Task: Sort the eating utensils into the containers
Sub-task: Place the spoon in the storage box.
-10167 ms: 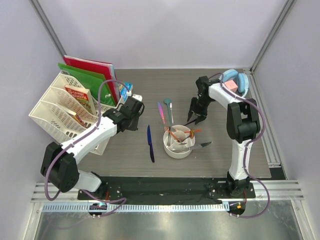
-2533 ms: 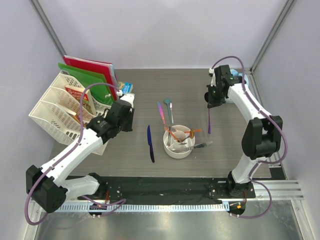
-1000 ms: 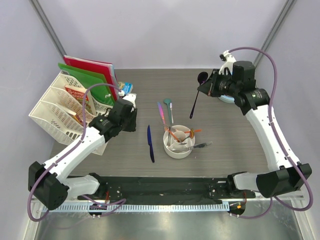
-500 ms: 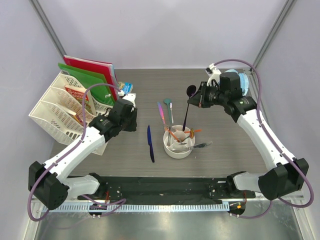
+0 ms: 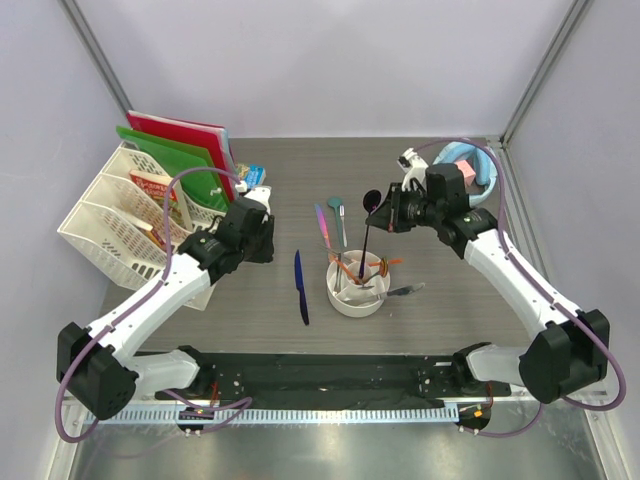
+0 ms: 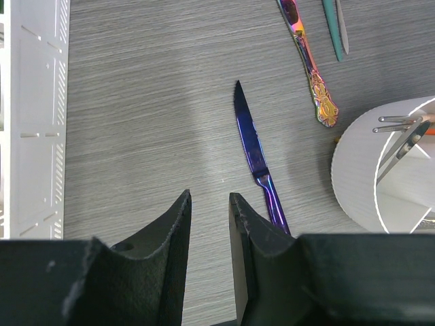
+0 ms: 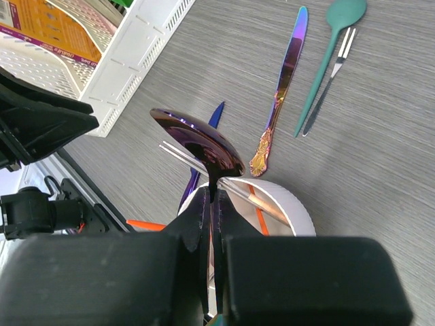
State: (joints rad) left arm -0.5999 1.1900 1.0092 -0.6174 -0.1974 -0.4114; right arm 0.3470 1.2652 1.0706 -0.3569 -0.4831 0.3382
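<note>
Top view ctr: right gripper [image 5: 384,212] clamps purple spoon [image 5: 367,230] over cup [image 5: 345,305], left gripper [image 6: 209,204] part-open, empty; spoon may snag cutlery [image 5: 352,270] inside.

The table [image 5: 450,300] is grey with thin lines like wood. The cup [image 5: 356,308] is white. The knife [image 6: 253,146] is shiny dark blue. The purple spoon [image 7: 197,142] looks dark and glossy. The fancy knife [image 6: 310,68] shines pink, green and gold like a rainbow. The teal spoon [image 7: 344,12] is all one colour. The rack [image 5: 95,225] is white with little holes. The folders [image 5: 175,128] are red and green.
</note>
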